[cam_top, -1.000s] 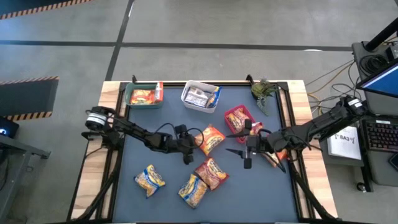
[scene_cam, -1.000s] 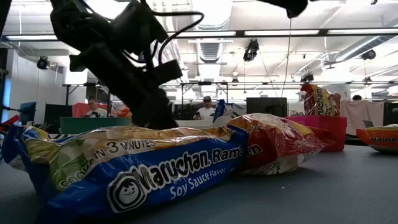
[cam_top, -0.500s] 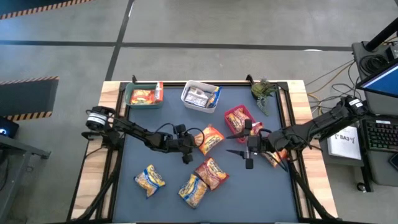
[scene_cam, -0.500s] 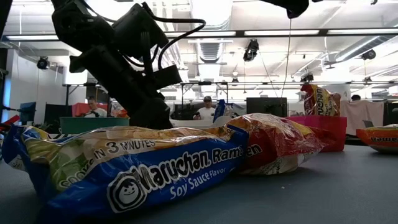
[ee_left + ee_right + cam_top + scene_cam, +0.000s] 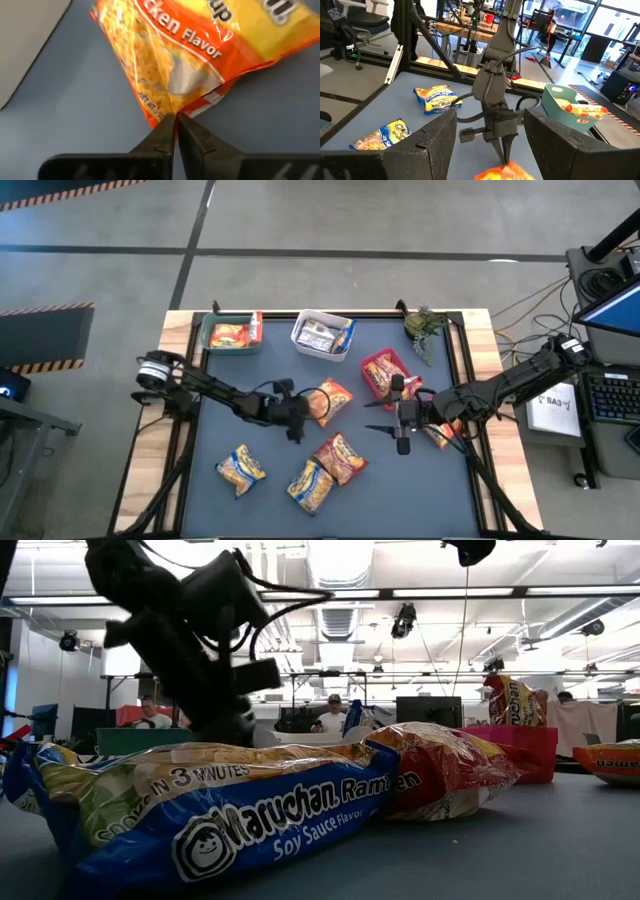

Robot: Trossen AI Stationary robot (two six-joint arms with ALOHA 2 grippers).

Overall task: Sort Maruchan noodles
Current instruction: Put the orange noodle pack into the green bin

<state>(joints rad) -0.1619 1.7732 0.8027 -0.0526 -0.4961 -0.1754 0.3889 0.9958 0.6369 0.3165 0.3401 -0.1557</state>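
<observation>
At nine o'clock on the dark blue table (image 5: 220,500), the left gripper (image 5: 300,412) is seen with its fingers pressed together on the crimped corner of an orange Chicken Flavor packet (image 5: 331,401); the pinch is shown most closely in the left wrist view, where glossy, crinkled plastic (image 5: 200,55) is caught between the dark tapered fingertips (image 5: 192,135). A green bin (image 5: 229,334) at eleven o'clock is seen holding orange packets, a white bin (image 5: 322,335) at twelve holding silver and blue ones, and a red bin (image 5: 381,370) just right of centre holding red ones. Three loose packets are spread toward six o'clock: a blue-and-yellow packet (image 5: 241,467), a second blue packet (image 5: 310,484) and a dark red packet (image 5: 341,457) touching it. At three o'clock the right gripper (image 5: 385,414) is held above the mat with its fingers spread, nothing between them, and another orange packet (image 5: 440,432) lies under its arm. Only in the low view can the lettering on the nearest blue packet (image 5: 230,815) be read, "Maruchan Ramen, Soy Sauce Flavor". The mat is bordered by pale wood and black framing (image 5: 190,420). Beyond the table, an open workshop with strip lights is shown, with two people (image 5: 333,714) seated at desks.
</observation>
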